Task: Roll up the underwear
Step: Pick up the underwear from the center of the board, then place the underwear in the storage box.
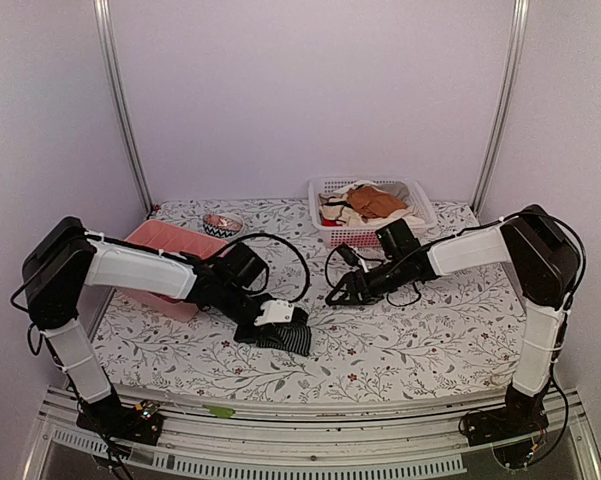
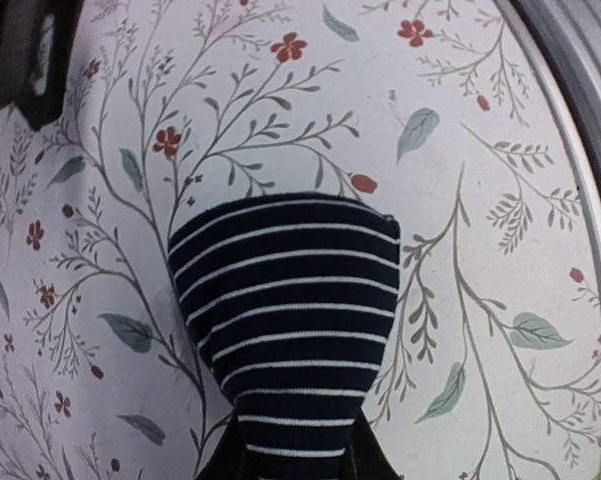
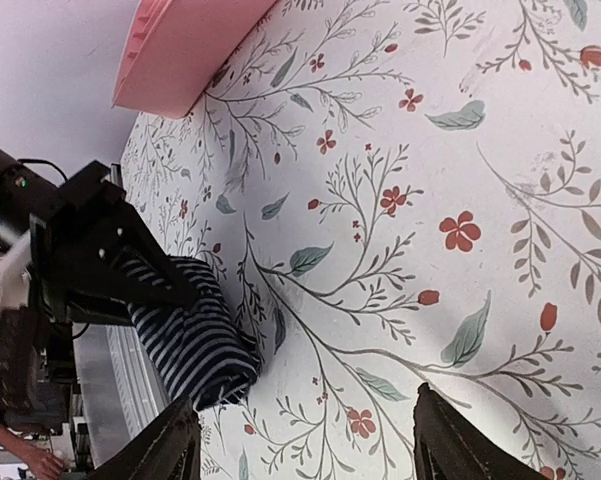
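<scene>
- We see the dark navy, white-striped soft fabric underwear (image 1: pixel 290 340) on the white tablecloth printed with grey-green leaves and small red flowers (image 1: pixel 430 330). It sits near the table's front edge, a little left of centre.
- In the left wrist view the underwear is bunched into a rounded bundle. Its stripes run across, and its near end narrows to a neck between two black fingers.
- The left gripper (image 1: pixel 268 325) is clamped on that narrow neck of the underwear, and the rest of the bundle lies on the tablecloth.
- The right gripper (image 3: pixel 310 450) has its jaws wide apart. We see only tablecloth between its black fingers (image 3: pixel 165 450), so it grips nothing.
- In the top view the right gripper sits near the underwear, to its right and a little farther back. It does not touch the fabric.
- A pink plastic box (image 1: pixel 170 245) lies at the back left, and the left arm crosses over part of it.
- A white slotted plastic basket (image 1: pixel 352 238) stands at the back, right of centre. It holds crumpled orange-brown and cream garments (image 1: pixel 370 203).
- A small pinkish patterned roll (image 1: pixel 223 222) sits between the pink box and the basket, close to the back wall and well apart from the underwear.
</scene>
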### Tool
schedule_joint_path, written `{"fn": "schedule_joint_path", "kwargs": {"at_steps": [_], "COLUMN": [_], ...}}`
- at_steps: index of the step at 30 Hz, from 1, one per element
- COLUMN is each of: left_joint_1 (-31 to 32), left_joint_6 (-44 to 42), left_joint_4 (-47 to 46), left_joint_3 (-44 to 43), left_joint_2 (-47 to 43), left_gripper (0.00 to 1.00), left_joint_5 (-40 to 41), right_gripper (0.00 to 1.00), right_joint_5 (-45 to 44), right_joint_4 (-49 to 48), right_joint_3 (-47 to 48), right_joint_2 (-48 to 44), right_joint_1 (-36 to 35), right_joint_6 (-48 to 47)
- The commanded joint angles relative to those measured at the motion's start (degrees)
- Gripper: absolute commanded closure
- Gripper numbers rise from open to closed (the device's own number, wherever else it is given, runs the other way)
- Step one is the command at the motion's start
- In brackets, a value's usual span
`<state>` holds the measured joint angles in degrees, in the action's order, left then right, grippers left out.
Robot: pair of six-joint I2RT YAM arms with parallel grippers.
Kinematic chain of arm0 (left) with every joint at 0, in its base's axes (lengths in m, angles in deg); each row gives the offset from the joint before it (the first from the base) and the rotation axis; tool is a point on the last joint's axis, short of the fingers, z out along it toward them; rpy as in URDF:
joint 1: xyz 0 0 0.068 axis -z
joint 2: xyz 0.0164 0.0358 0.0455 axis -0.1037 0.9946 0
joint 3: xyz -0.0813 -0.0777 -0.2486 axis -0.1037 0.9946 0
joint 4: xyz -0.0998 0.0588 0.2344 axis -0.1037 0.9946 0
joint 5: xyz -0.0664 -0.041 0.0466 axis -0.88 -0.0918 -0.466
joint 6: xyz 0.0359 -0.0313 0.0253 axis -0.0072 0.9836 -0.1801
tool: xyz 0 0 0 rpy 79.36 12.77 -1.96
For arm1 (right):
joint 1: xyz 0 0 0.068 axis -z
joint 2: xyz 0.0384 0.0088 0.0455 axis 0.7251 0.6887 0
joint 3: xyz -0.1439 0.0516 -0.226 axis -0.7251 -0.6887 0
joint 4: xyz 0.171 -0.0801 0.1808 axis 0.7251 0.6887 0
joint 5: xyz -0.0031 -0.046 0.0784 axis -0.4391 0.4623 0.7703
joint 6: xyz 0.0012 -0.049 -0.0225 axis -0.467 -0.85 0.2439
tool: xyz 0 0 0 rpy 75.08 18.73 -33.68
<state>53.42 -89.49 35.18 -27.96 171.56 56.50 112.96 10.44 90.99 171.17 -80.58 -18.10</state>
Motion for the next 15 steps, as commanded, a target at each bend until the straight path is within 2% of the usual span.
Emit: {"fn": "schedule_joint_path", "kwargs": {"at_steps": [1,5,9,12,15], "left_joint_1": [-7.7,-15.8,-25.3,-32.4,-37.1], "left_joint_6": [11.7,18.9,23.5,25.4,25.3], "left_joint_4": [11.9,14.8,15.2,14.9,10.9], "left_joint_3": [-7.8,-12.9,-14.7,-14.9,-11.8], "left_joint_2": [-3.1,-5.5,-10.0,-13.9,-18.6], "left_gripper": [1.00,1.00,1.00,1.00,1.00], "left_joint_5": [-11.3,-16.4,-15.4,-9.8,2.8], "right_gripper": [0.27,0.26,0.20,0.13,0.11], "right_joint_5": [-6.6,-8.1,-8.7,-10.1,-12.4], "right_joint_4": [1.7,1.9,2.6,3.6,4.0], "right_joint_3": [-1.8,-2.4,-2.2,-1.6,-1.6], "right_joint_2": [-4.4,-6.0,-7.4,-8.4,-9.4], "right_joint_1": [-0.4,-0.4,-0.3,-0.3,-0.3], "right_joint_6": [0.1,0.8,1.0,0.9,0.8]}}
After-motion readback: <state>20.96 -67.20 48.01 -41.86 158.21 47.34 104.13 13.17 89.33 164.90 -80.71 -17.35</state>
